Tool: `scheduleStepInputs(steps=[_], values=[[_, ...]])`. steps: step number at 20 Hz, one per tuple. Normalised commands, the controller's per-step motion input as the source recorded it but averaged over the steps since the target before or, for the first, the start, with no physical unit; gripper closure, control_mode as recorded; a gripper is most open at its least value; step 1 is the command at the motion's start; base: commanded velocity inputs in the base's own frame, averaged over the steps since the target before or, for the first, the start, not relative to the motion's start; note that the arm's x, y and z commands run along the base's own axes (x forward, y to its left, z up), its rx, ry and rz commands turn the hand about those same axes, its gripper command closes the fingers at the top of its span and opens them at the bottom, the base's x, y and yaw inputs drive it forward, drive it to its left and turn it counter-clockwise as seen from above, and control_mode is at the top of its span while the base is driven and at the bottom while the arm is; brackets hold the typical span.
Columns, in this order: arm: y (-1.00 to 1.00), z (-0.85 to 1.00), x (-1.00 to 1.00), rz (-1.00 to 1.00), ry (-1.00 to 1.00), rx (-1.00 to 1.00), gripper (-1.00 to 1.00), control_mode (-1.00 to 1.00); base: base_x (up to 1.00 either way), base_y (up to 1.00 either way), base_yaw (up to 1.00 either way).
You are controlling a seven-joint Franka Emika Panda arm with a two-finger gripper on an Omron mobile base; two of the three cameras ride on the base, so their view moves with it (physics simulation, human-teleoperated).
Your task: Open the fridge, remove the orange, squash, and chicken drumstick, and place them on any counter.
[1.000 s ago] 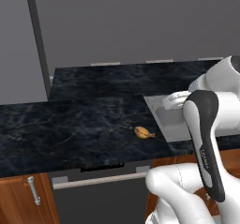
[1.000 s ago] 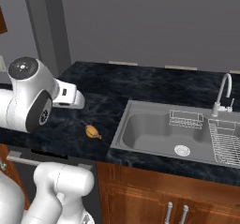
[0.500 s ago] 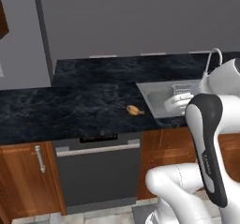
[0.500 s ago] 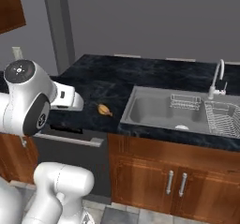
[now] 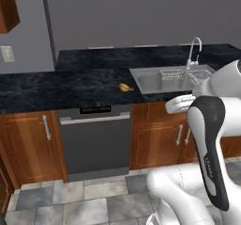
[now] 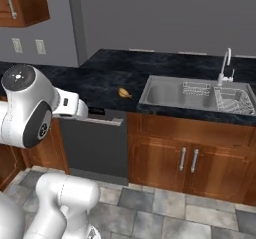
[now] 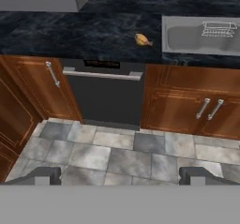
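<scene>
Jaws spread wide and empty, the gripper hanging over grey floor tiles well back from the cabinets; fingertips dark at the bottom of the hand view, touching nothing; beyond them a dark dishwasher front under the counter, wooden doors to either side; on the counter, lay the chicken drumstick, just beside the sink rim and near the front edge; seen again in the left base view and the right base view. Judged risks from here: drumstick close to the sink lip, so liable to be nudged in by a careless later placement; orange and squash presumably left to fetch; possible clipping of cabinet fronts while driving off.
</scene>
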Motion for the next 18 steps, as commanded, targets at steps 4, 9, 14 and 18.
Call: scheduleStepInputs(steps=[4, 9, 14, 18], values=[[0.00, 0.00, 0.00, 0.00, 0.00, 0.00, -1.00, 1.00, 0.00, -0.21, 0.00], [0.00, 0.00, 0.00, 0.00, 0.00, 0.00, -1.00, 1.00, 0.02, -0.57, 0.15], [0.00, 0.00, 0.00, 0.00, 0.00, 0.00, -1.00, 1.00, 0.19, -0.39, 0.87], [0.00, 0.00, 0.00, 0.00, 0.00, 0.00, -1.00, 1.00, -0.04, 0.03, 1.00]])
